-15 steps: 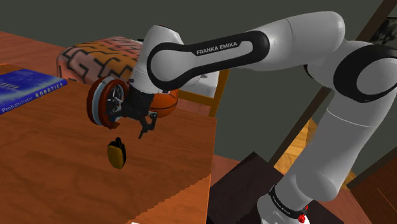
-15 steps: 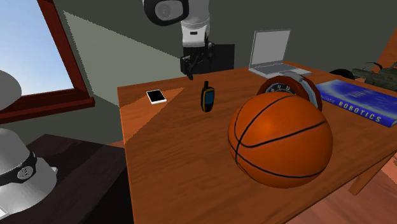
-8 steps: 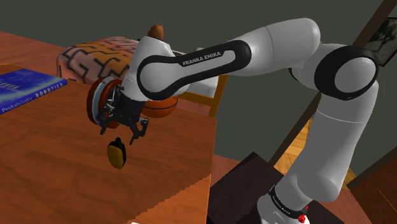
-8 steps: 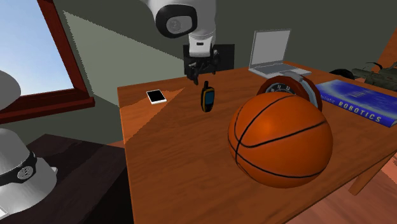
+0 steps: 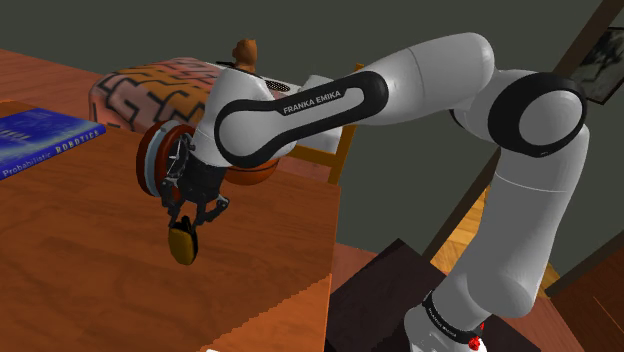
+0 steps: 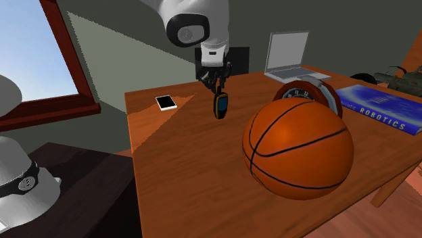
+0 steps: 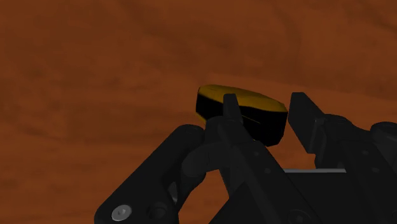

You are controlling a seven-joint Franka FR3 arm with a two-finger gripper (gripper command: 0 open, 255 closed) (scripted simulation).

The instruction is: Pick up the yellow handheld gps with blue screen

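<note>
Bringing the gripper (image 5: 190, 212) down and toward the shoulder view's left over the last second, I've gone from hanging high and off to one side of the gps (image 5: 182, 242) to sitting right over its top. The gps hasn't budged: it stands on end on the wooden desk (image 5: 80, 260), on the arm's side of it. In the wrist view the fingers (image 7: 230, 105) are apart, one on each side of its black upper end, and as far as I can judge not squeezing it yet. So I reckon the approach is nearly done, with a little more descent, the close and the lift to come.

The desk is crowded. In the second exterior view a basketball (image 6: 297, 149) sits near, with a round red clock (image 6: 308, 91) behind it. A blue book (image 6: 379, 107) lies at the right, an open laptop (image 6: 287, 54) stands at the far edge, and a small white phone (image 6: 166, 102) lies left of the gps. A window (image 6: 34, 40) fills the left wall.
</note>
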